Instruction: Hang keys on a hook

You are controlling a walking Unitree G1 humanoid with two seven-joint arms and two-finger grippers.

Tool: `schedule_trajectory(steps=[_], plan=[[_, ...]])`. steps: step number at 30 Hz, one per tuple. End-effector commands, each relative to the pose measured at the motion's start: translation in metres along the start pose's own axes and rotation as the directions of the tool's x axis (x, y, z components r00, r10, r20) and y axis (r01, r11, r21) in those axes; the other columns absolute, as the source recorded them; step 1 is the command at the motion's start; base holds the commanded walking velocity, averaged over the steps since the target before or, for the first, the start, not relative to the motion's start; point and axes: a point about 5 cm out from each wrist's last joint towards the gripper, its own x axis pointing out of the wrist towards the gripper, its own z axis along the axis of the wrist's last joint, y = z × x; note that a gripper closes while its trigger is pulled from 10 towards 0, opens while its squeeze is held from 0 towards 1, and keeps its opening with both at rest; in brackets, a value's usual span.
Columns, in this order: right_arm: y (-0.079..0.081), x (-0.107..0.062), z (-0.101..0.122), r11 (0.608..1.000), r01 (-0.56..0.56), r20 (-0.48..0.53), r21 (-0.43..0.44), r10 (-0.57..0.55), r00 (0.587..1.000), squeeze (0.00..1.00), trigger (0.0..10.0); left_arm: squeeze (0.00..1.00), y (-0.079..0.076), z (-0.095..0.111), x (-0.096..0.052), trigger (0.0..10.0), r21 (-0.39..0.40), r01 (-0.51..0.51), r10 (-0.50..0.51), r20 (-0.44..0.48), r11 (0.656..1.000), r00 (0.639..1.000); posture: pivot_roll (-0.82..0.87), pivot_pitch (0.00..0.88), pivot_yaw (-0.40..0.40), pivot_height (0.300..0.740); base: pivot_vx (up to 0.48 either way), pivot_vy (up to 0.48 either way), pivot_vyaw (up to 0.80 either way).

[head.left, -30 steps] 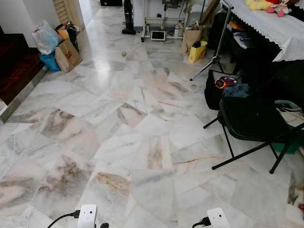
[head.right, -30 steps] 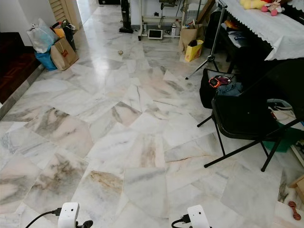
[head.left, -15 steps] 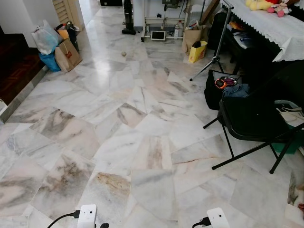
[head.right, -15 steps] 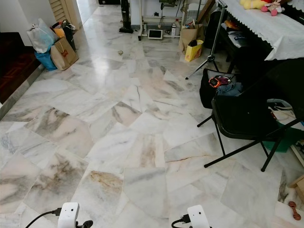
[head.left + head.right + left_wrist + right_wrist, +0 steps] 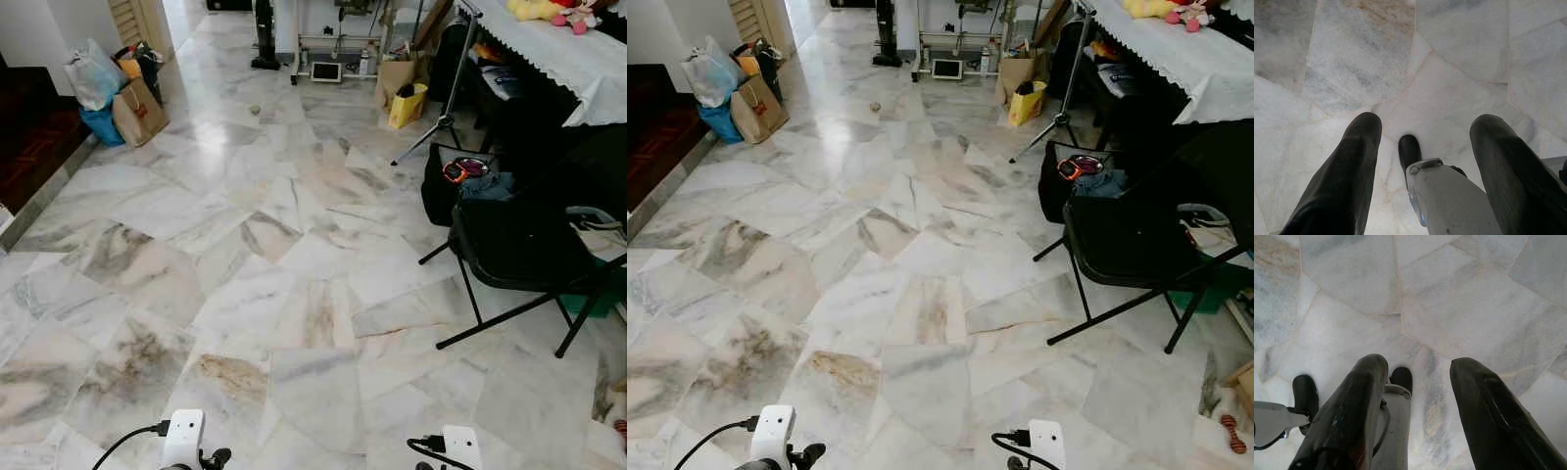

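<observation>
Both arms hang low over the marble floor (image 5: 294,255), and the left gripper (image 5: 1422,147) and the right gripper (image 5: 1418,382) have their fingers spread apart, holding nothing. I see no keys and no hook among the things around the black folding chair (image 5: 519,245). The robot should first look around slowly, probably toward the table beyond the chair, to find the keys before it walks.

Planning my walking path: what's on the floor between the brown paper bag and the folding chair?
Mostly bare marble floor between the brown paper bag and folding chair, with a small round object and a tripod's legs on it, per both eye views.
</observation>
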Motion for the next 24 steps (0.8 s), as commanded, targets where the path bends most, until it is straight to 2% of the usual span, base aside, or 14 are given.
schedule_trajectory(steps=[1, 10, 14, 18, 24], plan=[[-0.0021, -0.0001, 0.0035, 1.000, 0.003, 0.020, 0.019, -0.004, 1.000, 0.00, 10.0, 0.00, -0.0003, -0.0016, -0.0003, 10.0, 0.007, 0.005, -0.005, -0.006, 1.000, 1.000, 0.01, 0.000, -0.037, 0.740, 0.000, 0.000, 0.00], [-0.0039, -0.0001, 0.0047, 0.999, 0.020, 0.022, 0.030, -0.020, 1.000, 0.00, 10.0, 0.00, -0.0018, 0.0009, 0.0003, 10.0, 0.003, 0.005, -0.005, 0.009, 1.000, 1.000, 0.01, 0.000, -0.036, 0.740, 0.000, 0.000, 0.00], [-0.0054, -0.0004, 0.0028, 1.000, 0.020, 0.007, 0.010, -0.020, 1.000, 0.00, 10.0, 0.00, -0.0011, 0.0027, 0.0002, 10.0, 0.004, -0.005, 0.005, 0.027, 1.000, 1.000, 0.00, 0.000, -0.036, 0.740, 0.000, 0.000, -0.57], [-0.0068, -0.0009, 0.0010, 0.999, 0.021, 0.005, 0.029, -0.021, 1.000, 0.00, 10.0, 0.00, 0.0001, 0.0033, 0.0002, 10.0, -0.012, -0.022, 0.022, 0.033, 1.000, 0.999, 0.00, 0.000, -0.037, 0.740, 0.000, 0.000, -0.55], [-0.0088, -0.0012, 0.0007, 1.000, 0.019, -0.005, 0.007, -0.018, 1.000, 0.00, 10.0, 0.00, 0.0005, 0.0032, 0.0002, 10.0, 0.012, -0.017, 0.016, 0.025, 1.000, 1.000, 0.00, 0.000, -0.037, 0.740, 0.000, 0.000, -0.56]])
